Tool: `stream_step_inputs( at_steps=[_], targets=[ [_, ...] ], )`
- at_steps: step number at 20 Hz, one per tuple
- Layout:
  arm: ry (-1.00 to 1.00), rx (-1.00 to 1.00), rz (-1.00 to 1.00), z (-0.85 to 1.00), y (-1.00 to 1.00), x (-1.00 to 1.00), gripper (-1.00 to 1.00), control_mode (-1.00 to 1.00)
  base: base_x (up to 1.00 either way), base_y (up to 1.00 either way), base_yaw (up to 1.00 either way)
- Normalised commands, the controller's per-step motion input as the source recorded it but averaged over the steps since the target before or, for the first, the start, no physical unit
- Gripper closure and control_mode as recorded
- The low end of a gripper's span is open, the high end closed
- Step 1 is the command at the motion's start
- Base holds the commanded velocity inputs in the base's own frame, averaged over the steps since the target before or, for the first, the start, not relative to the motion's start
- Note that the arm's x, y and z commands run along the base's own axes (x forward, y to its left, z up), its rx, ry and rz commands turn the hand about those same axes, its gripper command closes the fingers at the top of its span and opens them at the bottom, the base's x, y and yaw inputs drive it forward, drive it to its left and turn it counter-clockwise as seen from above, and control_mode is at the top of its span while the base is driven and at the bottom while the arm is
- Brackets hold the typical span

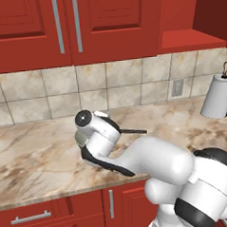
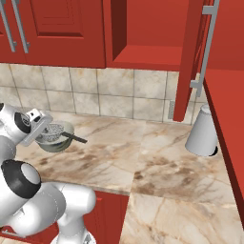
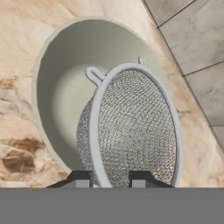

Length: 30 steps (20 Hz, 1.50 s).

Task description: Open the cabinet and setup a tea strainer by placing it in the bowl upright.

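The gripper (image 3: 110, 175) pinches the tea strainer (image 3: 131, 131) over the bowl (image 3: 61, 87)'s four o'clock side; placing step, next lower and release upright.

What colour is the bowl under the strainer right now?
Pale grey-green, plain and smooth; the bowl shows best in the hand view, beneath the tea strainer.

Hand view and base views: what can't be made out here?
- Round silver mesh tea strainer, hand view: lower end hidden by the gripper, though the grip on the rim is seen.
- Deep grey-green metal bowl, left base view: mostly behind the white arm.
- Bowl floor, hand view: partly covered by the strainer.
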Motion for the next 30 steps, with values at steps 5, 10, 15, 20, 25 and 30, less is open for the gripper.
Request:
stream_step_inputs(
  at_steps=[5,10,15,20,25,30],
  targets=[
    [-0.01,0.0,0.0,-0.25,0.02,0.2,1.0,-1.0,0.0,0.0,0.0],
    [0.0,0.0,0.0,-0.16,0.06,0.29,1.0,-1.0,0.0,0.0,0.0],
    [-0.02,0.0,0.0,-0.02,0.19,0.22,1.0,-1.0,0.0,0.0,0.0],
    [-0.02,0.0,0.0,0.0,0.39,0.23,1.0,-1.0,0.0,0.0,0.0],
    [0.0,0.0,0.0,-0.02,0.29,0.27,1.0,-1.0,0.0,0.0,0.0],
    [0.01,0.0,0.0,-0.13,0.06,0.07,1.0,-1.0,0.0,0.0,0.0]
  ],
)
